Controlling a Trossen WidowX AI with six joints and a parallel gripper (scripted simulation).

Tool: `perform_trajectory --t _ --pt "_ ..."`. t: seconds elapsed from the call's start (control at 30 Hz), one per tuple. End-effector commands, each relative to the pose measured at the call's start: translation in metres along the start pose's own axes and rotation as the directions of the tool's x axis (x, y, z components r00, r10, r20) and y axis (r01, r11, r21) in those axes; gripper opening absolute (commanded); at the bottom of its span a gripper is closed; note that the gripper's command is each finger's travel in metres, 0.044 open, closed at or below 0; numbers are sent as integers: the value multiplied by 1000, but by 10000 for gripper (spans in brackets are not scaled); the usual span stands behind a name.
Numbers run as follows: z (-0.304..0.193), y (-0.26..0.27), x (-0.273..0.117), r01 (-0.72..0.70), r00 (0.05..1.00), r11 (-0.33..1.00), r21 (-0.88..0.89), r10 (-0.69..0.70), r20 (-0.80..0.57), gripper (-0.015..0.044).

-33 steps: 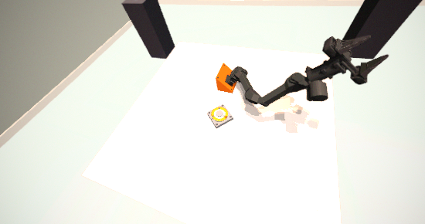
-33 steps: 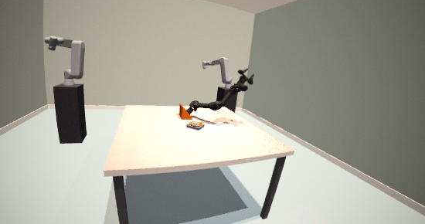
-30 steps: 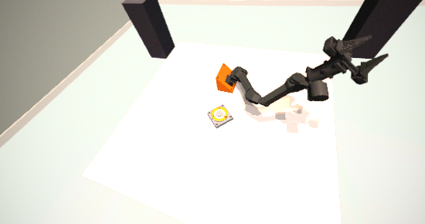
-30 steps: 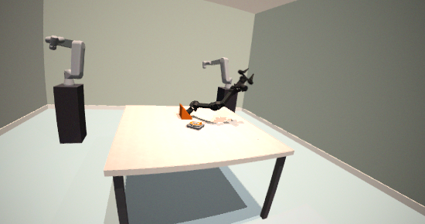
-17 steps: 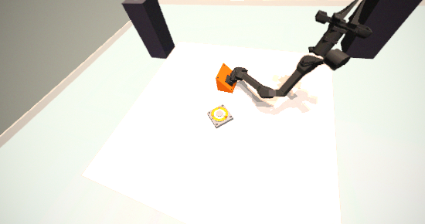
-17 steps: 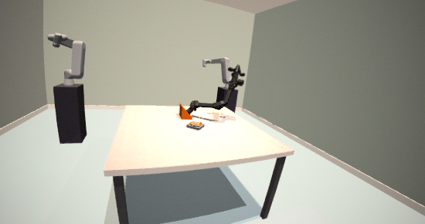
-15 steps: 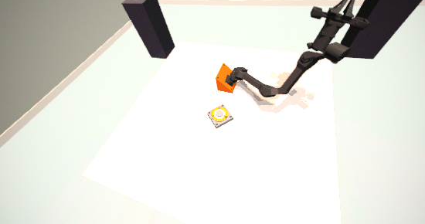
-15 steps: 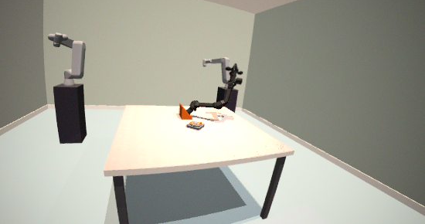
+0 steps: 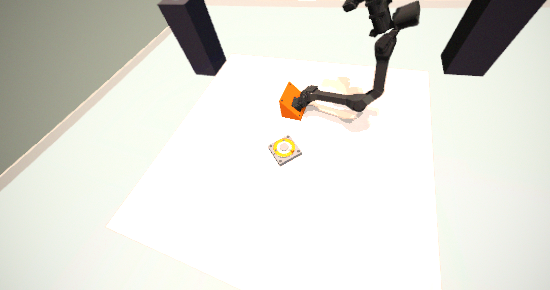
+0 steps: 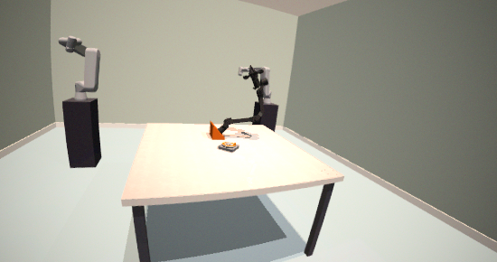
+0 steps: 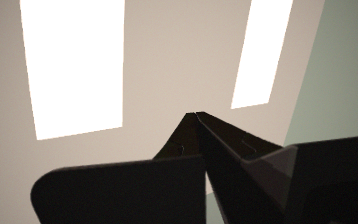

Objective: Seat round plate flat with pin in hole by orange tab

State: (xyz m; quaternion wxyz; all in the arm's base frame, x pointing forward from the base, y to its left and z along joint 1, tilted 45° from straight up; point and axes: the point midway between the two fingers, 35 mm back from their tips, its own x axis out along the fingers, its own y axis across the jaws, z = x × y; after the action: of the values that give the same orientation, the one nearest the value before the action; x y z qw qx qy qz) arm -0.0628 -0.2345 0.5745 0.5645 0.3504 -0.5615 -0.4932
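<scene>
So the gripper [image 11: 196,114] is pinched fully shut on nothing, fingertips meeting mid-frame in the wrist view, pointing up at the ceiling. Meanwhile the round plate [image 9: 284,148] sits on its grey base [image 9: 296,158] just below center in the top view, well apart from the arm [image 9: 345,99], near the orange wedge [image 9: 287,101].

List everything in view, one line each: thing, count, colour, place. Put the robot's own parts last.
Table: one, pale top, dark legs, mid-room.
Base: one, grey, square, on the table.
Round plate: one, yellow ring, on the base.
Wedge block: one, orange, beside the arm's mount.
Pedestals: two, dark, off the table's far corners.
Grey arms: two, one on each pedestal.
Arm: one, black, reaching upward.
Gripper: one, black, shut, empty, pointing at the ceiling.
</scene>
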Motion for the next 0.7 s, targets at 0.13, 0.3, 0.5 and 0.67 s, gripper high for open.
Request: perform_trajectory --t 0.13,0.3,0.5,0.67 --pt "-84 -103 39 199 895 947 -250 -280 -348 0" --pt "-140 -147 36 201 764 905 -376 -385 -518 0" --pt "-220 -203 7 110 496 845 -524 -503 -707 0" --pt "-286 -245 -43 -76 193 800 -595 -573 -796 0"
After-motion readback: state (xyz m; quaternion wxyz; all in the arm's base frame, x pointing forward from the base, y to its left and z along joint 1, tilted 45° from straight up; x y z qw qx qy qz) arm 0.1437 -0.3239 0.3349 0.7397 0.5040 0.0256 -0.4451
